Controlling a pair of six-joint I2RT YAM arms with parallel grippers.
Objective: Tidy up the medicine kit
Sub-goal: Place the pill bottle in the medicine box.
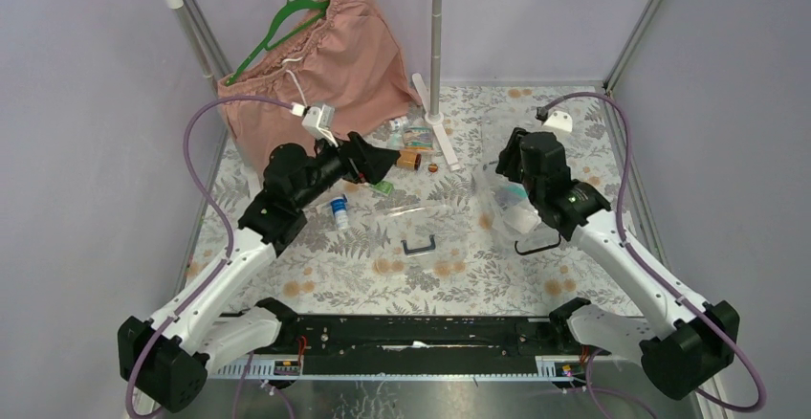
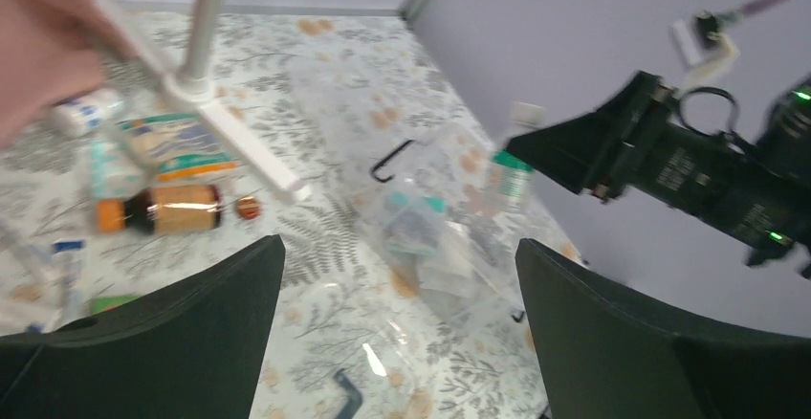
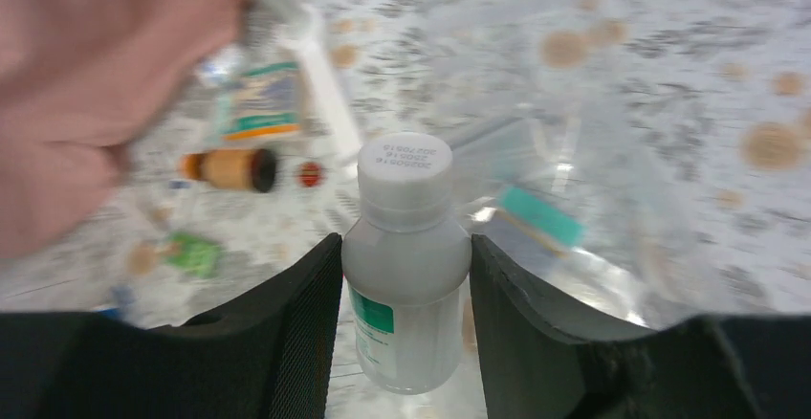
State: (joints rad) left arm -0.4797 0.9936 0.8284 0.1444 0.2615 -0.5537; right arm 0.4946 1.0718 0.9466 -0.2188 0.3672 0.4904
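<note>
Two claws differ: right gripper point(image 3: 402, 264) clamps a white-capped bottle point(image 3: 405, 210) over the clear kit box point(image 3: 622, 256) and should lower it well inside before letting go, while left gripper point(image 2: 398, 252) gapes empty above the amber bottle point(image 2: 170, 209).

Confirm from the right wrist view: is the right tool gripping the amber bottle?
No, the right tool grips a white-capped translucent bottle; the amber bottle lies on the table.

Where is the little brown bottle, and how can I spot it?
Find the pink shorts hanging at the back, then the metal pole beside them. By the pole's white foot lies the brown bottle, on its side. It is the only amber one, with an orange cap.
</note>
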